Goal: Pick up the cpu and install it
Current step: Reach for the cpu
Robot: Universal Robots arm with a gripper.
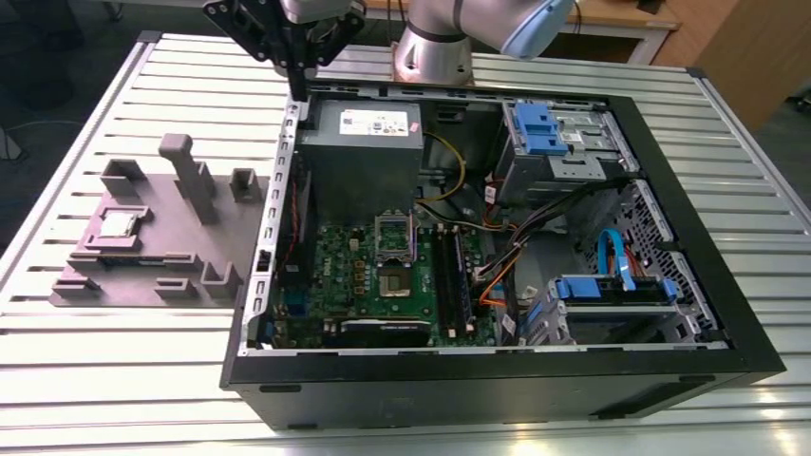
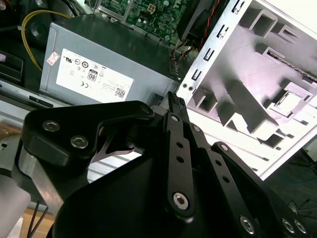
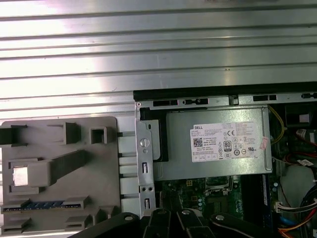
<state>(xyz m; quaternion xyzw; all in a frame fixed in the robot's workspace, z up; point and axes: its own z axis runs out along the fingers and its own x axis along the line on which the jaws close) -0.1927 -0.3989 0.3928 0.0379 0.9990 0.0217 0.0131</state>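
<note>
Slatted table [image 1: 127, 380] bears a tray [image 1: 159, 239] with the cpu [image 1: 121, 224] lying flat, well apart from the empty, pressed-together end effector [image 1: 296, 87] above the computer case [image 1: 507, 380]; gripping well likely means spreading squarely over the chip.

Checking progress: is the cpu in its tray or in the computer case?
In the tray: the cpu lies flat in a recess of the grey tray, beside the computer case; the gripper is well away.
</note>
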